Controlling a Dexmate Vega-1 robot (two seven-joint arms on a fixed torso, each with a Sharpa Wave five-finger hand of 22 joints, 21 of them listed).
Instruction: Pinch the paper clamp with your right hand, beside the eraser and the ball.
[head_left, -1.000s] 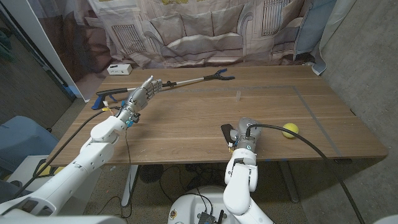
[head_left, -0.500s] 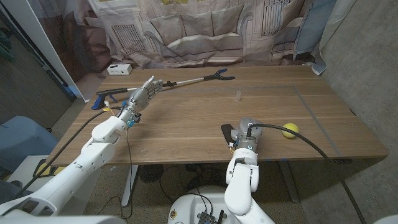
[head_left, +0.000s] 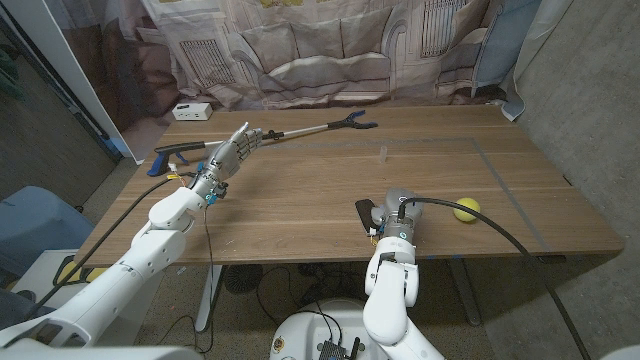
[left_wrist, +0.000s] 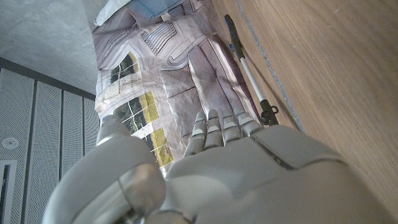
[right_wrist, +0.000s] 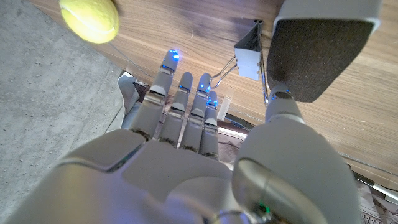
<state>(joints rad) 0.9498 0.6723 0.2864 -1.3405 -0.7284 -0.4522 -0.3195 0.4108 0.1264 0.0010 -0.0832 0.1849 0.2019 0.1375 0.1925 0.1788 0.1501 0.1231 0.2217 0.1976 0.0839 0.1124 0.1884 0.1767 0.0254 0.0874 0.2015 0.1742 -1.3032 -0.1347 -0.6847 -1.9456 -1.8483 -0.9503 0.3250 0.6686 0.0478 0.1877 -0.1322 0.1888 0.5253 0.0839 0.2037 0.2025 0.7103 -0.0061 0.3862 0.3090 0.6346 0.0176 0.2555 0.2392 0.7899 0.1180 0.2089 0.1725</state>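
Wooden table (head_left: 330, 190); right hand (head_left: 398, 212) at near edge, fingers spread, unmoved over the last second; clamp (right_wrist: 249, 59) just beyond its fingertips, unpinched; ball (head_left: 466, 209) beside; left hand (head_left: 228, 155) open near far-left corner.

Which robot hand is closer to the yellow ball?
The right hand. It sits near the table's front edge, with the yellow ball just off to its side. The left hand is far across the table, beside the long grabber tool.
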